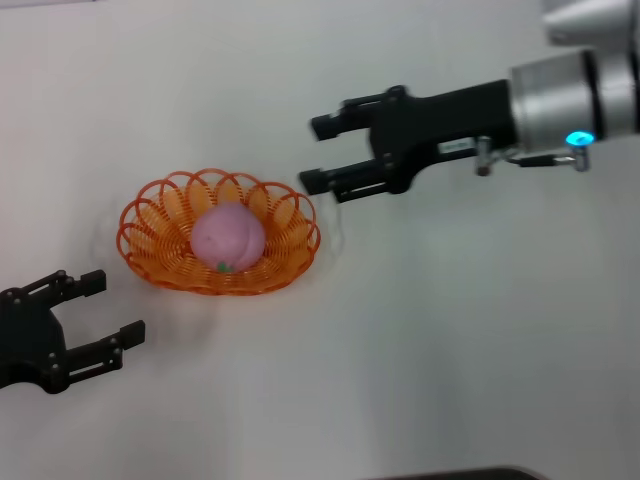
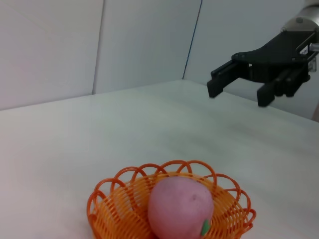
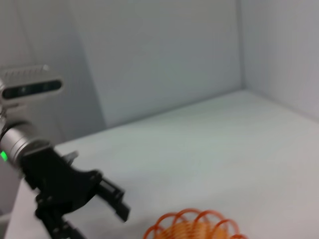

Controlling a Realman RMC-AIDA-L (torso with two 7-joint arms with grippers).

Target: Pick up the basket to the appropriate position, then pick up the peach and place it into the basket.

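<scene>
The orange openwork basket [image 1: 150, 240] sits on the white table, left of centre. The pink peach [image 1: 228, 237] lies inside it, with its green leaf mark towards the front. My right gripper [image 1: 313, 153] is open and empty, in the air to the right of the basket and a little behind it. My left gripper [image 1: 112, 308] is open and empty, low at the front left, a short way from the basket's front rim. The left wrist view shows the basket [image 2: 107, 199], the peach [image 2: 180, 207] and the right gripper [image 2: 234, 88]. The right wrist view shows the basket's rim [image 3: 197, 228] and the left gripper [image 3: 117, 201].
The white table [image 1: 450, 330] stretches around the basket. White walls [image 2: 139, 45] stand behind the table. A dark edge [image 1: 460, 473] shows at the table's front.
</scene>
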